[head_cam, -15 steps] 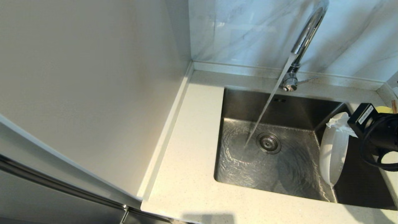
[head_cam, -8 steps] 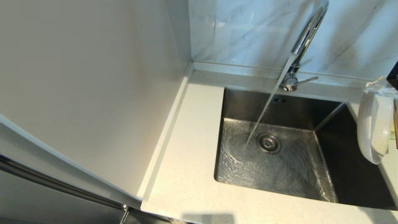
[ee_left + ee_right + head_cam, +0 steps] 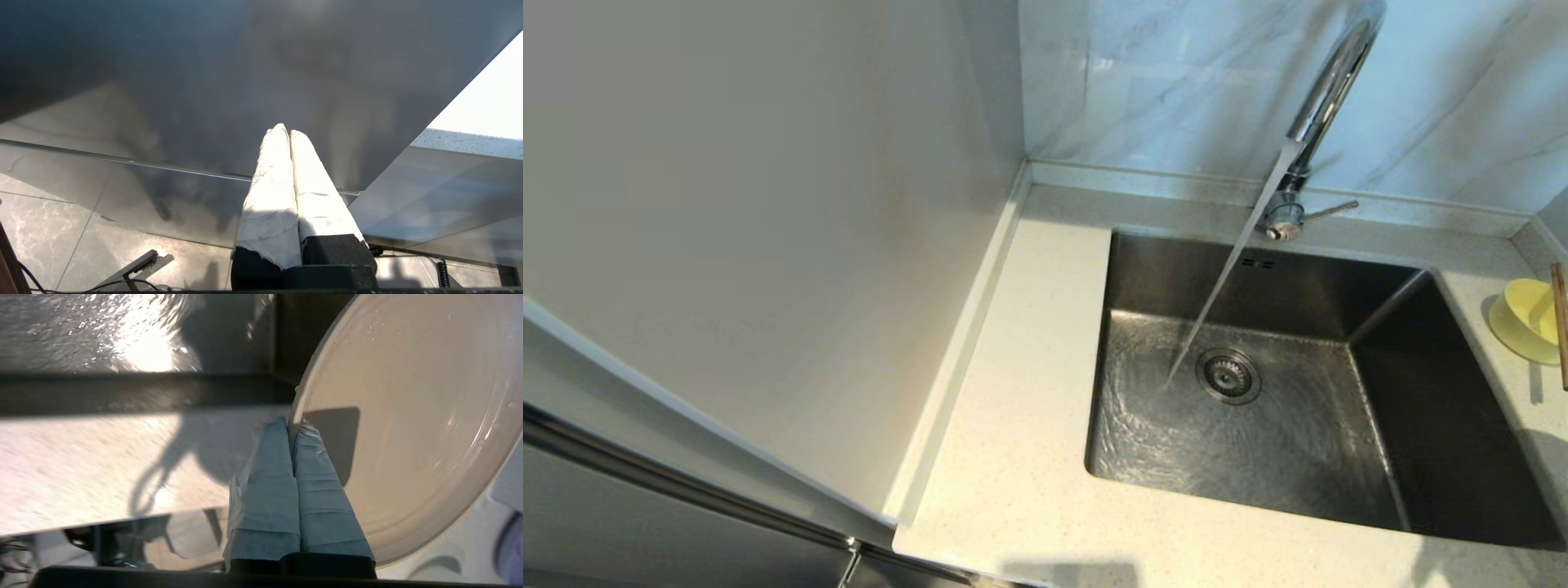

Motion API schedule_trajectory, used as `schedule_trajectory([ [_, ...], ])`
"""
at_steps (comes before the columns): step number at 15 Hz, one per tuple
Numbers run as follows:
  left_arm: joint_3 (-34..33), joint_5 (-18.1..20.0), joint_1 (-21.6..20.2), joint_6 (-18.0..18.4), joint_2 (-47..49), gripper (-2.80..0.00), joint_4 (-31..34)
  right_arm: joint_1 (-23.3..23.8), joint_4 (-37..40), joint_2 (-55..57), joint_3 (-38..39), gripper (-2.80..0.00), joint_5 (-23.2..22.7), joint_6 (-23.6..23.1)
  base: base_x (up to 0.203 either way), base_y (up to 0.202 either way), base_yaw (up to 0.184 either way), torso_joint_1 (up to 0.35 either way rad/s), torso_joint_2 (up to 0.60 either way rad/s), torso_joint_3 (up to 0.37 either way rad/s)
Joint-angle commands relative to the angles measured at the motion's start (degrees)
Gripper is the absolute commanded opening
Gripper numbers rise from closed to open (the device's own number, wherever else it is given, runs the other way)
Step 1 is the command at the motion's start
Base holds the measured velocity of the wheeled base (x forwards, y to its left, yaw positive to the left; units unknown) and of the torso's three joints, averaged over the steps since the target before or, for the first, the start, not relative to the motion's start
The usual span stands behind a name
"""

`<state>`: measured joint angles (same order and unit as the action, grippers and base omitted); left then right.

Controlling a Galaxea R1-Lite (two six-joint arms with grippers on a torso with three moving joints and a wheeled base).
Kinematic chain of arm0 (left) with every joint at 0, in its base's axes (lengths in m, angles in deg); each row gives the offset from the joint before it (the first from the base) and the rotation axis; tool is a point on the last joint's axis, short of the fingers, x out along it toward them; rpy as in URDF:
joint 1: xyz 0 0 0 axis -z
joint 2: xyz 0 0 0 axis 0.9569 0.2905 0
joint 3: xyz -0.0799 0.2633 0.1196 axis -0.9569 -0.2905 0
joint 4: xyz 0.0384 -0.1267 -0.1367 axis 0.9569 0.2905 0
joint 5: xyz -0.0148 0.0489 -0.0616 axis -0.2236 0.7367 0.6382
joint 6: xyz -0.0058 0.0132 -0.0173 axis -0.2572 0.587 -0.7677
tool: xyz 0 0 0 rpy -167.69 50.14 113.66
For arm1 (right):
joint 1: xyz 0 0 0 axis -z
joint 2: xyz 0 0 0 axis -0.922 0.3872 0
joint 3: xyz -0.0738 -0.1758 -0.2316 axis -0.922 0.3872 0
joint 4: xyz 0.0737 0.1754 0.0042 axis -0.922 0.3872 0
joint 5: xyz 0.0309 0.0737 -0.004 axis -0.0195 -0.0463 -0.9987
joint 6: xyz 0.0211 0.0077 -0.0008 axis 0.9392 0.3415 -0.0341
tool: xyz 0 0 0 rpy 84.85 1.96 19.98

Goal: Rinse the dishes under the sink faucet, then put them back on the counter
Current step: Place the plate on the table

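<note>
Water streams from the chrome faucet (image 3: 1327, 94) into the steel sink (image 3: 1168, 294), landing beside the drain strainer (image 3: 1228, 376). On the counter (image 3: 1021, 457) at the far right sit the pale yellow bowl (image 3: 1525, 322) and a brown chopstick (image 3: 1560, 322). The white plate (image 3: 408, 428) shows only in the right wrist view, held face up with its rim pinched by my right gripper (image 3: 291, 425), above the counter (image 3: 81, 465) beside the basin. Neither gripper appears in the head view. My left gripper (image 3: 284, 130) is shut on nothing, parked low by a grey cabinet front.
A tall pale panel (image 3: 752, 229) walls off the counter's left side. Grey-veined wall tiles (image 3: 1176, 73) rise behind the raised back edge. The faucet's side lever (image 3: 1330, 211) points right.
My right gripper carried the plate out of the sink and off to the right, leaving the head view. The bowl and chopstick it had covered now show.
</note>
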<state>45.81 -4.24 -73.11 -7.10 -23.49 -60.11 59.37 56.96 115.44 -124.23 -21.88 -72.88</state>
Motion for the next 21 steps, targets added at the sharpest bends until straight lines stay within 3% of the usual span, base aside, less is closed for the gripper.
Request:
schedule_trajectory([
  [1, 0.00, -0.01, 0.00, 0.00, 0.00, -2.80, 0.02, 0.02, -0.25, -3.71, 4.54, -2.80, 0.77, -0.47, 0.000, 0.000, 0.000, 0.000, 0.00, 0.000],
  [10, 0.00, -0.01, 0.00, 0.00, 0.00, -2.80, 0.02, 0.33, -15.70, 7.83, 13.21, -2.80, 1.50, -1.10, 0.000, 0.000, 0.000, 0.000, 0.00, 0.000],
  [21, 0.00, -0.01, 0.00, 0.00, 0.00, -2.80, 0.02, 10.80, -24.13, 17.27, 12.46, -2.80, 2.54, -1.26, 0.000, 0.000, 0.000, 0.000, 0.00, 0.000],
])
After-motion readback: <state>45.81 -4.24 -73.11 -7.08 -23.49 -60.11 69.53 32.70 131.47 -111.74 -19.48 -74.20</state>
